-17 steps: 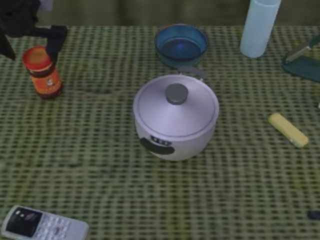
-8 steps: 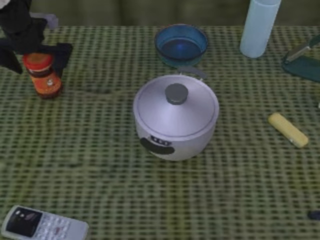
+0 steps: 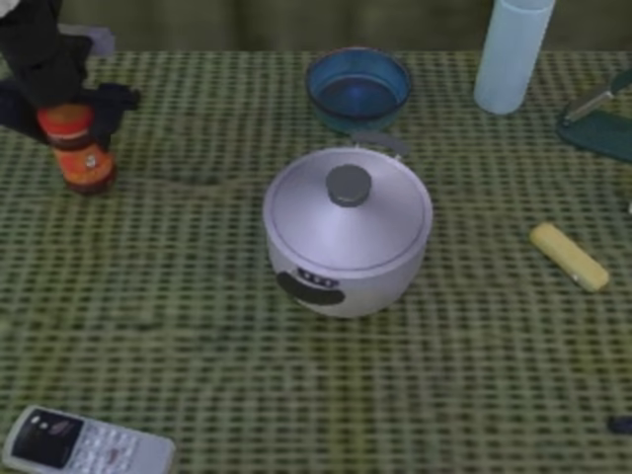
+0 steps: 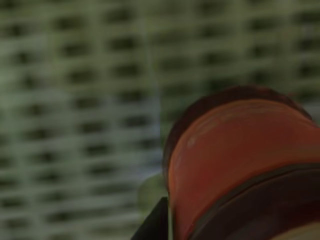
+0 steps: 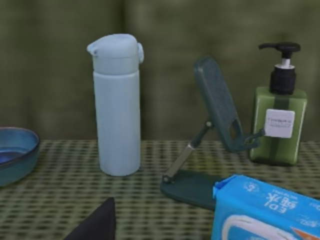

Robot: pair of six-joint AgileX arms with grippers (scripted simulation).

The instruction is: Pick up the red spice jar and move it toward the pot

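The red spice jar (image 3: 79, 148), with its red-orange lid, dark body and orange label, stands upright at the table's far left. My left gripper (image 3: 67, 107) comes down over it, its dark fingers (image 3: 117, 100) pressed on either side of the lid, shut on the jar. The lid (image 4: 235, 155) fills the lower right of the left wrist view, one finger (image 4: 154, 222) against its side. The silvery pot (image 3: 348, 229) with domed lid and dark knob sits at the table's middle, well to the right of the jar. A dark part of my right gripper (image 5: 97, 225) shows only in the right wrist view.
A blue bowl (image 3: 357, 89) sits just behind the pot. A tall pale-blue bottle (image 3: 512, 54) and a dark green stand (image 3: 597, 123) are at the back right, with a green pump bottle (image 5: 278, 125) and blue pack (image 5: 265, 210). A yellow stick (image 3: 568, 257) lies right; a phone (image 3: 84, 444) front left.
The jar still stands upright. My left gripper has come down around its lid and its fingers have drawn in against it; the jar shifted slightly left.
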